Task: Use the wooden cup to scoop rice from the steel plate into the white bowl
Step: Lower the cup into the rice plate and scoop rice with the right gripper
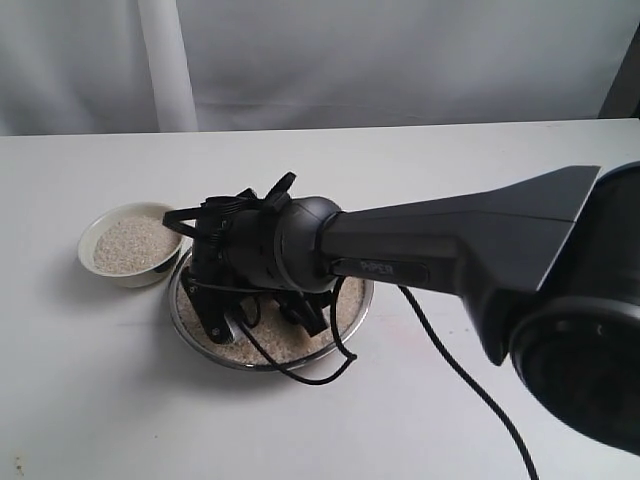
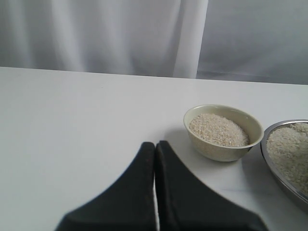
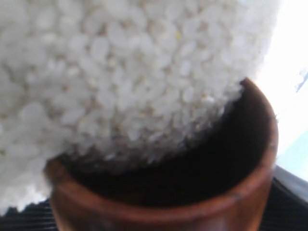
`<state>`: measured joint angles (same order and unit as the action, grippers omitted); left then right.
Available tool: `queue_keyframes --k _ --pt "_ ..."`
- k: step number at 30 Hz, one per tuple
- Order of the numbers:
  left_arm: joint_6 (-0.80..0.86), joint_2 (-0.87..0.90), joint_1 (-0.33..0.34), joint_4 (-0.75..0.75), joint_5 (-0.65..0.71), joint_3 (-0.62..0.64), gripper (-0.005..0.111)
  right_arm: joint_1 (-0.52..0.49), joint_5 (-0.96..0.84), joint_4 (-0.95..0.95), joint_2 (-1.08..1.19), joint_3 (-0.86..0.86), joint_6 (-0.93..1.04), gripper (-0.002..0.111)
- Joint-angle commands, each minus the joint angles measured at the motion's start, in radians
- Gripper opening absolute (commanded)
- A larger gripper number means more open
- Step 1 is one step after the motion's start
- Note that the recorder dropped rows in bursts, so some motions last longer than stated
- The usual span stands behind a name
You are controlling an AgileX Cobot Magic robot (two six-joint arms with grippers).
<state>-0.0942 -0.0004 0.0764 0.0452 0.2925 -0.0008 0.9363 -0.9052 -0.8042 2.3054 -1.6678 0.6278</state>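
**Desk:** What has the right arm got?

**Photographer:** The right fingers (image 1: 215,320) are clenched around a small, barrel-shaped, reddish-brown wooden cup (image 3: 192,202), down inside the wide, shallow, shiny silver steel plate (image 1: 200,345). The black wrist covers the cup in the exterior view; the right wrist view shows its mouth tipped against a heap of off-white uncooked rice (image 3: 120,72). Grains crowd the rim; the hollow behind them is dark.

**Desk:** And the left?

**Photographer:** The left fingers (image 2: 139,183) are pressed flat together, nothing between them; they hang over the white table (image 2: 72,110), well away from the vessels, touching neither.

**Desk:** Where do the vessels stand?

**Photographer:** The small, round, thick-rimmed cream-white bowl (image 1: 100,270) sits just beside the steel plate, on its left in the exterior view; whether the two rims touch, I cannot tell. The bowl holds a bed of rice reaching close to its rim; more rice lies across the floor of the plate, around the right fingers.

**Desk:** Anything else in shot?

**Photographer:** A black cable (image 1: 450,350) loops from the wrist over the plate's near rim and trails across the table toward the arm's base; a pale curtain (image 2: 96,33) hangs behind the table.
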Motion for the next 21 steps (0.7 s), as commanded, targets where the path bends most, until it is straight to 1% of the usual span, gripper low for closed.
queue_keyframes --k 1,7,11,21 --pt "-0.002 0.000 -0.006 -0.001 -0.008 0.001 0.000 0.014 0.026 0.107 0.003 0.002 -0.034 0.000" --pt "-0.002 0.000 -0.006 -0.001 -0.008 0.001 0.000 0.003 0.035 0.158 -0.026 0.002 -0.077 0.000" --pt "-0.002 0.000 -0.006 -0.001 -0.008 0.001 0.000 -0.010 0.057 0.256 -0.053 0.002 -0.077 0.000" --pt "-0.002 0.000 -0.006 -0.001 -0.008 0.001 0.000 -0.020 0.110 0.407 -0.053 0.002 -0.077 0.000"
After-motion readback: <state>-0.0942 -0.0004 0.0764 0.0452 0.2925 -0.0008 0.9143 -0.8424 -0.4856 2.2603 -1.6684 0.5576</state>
